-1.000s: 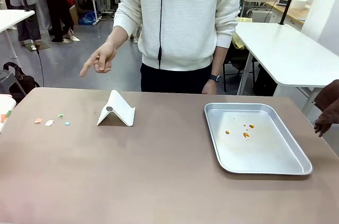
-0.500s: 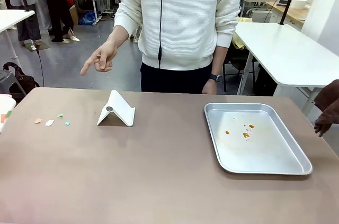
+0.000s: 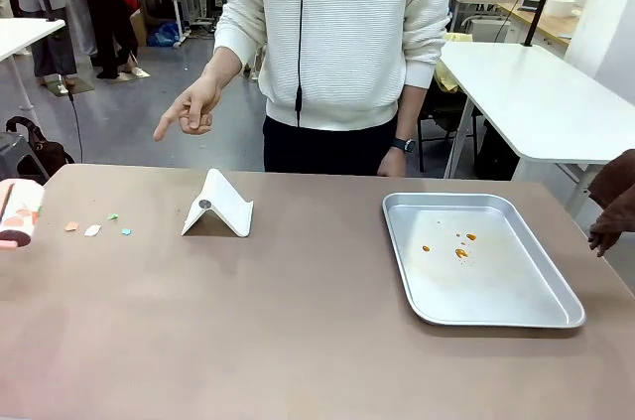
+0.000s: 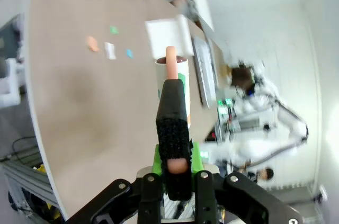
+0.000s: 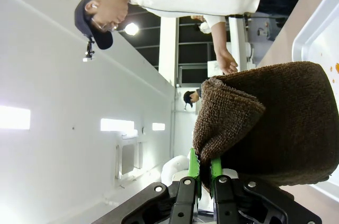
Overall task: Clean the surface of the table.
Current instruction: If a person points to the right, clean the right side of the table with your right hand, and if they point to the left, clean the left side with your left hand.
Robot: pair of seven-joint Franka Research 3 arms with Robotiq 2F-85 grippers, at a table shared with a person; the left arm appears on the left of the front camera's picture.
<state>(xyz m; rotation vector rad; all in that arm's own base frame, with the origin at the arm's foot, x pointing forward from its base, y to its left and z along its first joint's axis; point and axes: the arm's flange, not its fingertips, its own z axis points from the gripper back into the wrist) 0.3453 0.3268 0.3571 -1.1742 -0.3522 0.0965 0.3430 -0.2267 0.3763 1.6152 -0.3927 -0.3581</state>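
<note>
The greyish-brown table [image 3: 298,331] carries a few small coloured paper scraps [image 3: 92,229] at its left, also seen as scraps [image 4: 109,50] in the left wrist view. My left gripper [image 4: 175,163] is shut on the black-wrapped handle of a pink and white roller [image 4: 172,73], which hangs above the table. That roller [image 3: 15,213] pokes in at the front view's left edge. My right gripper [image 5: 201,173] is shut on a thick brown cloth [image 5: 270,123]; the cloth [image 3: 613,204] shows at the right edge, beside the tray.
A silver metal tray [image 3: 556,313] with orange spots [image 3: 459,251] lies right of centre. A white folded stand [image 3: 218,207] sits near the far edge. A person in a white sweater stands across the table, one hand [image 3: 189,110] pointing down toward the left side.
The roller has come into the front view at the left edge, toward the scraps. The pointing hand has hardly shifted. The cloth at the right stays put.
</note>
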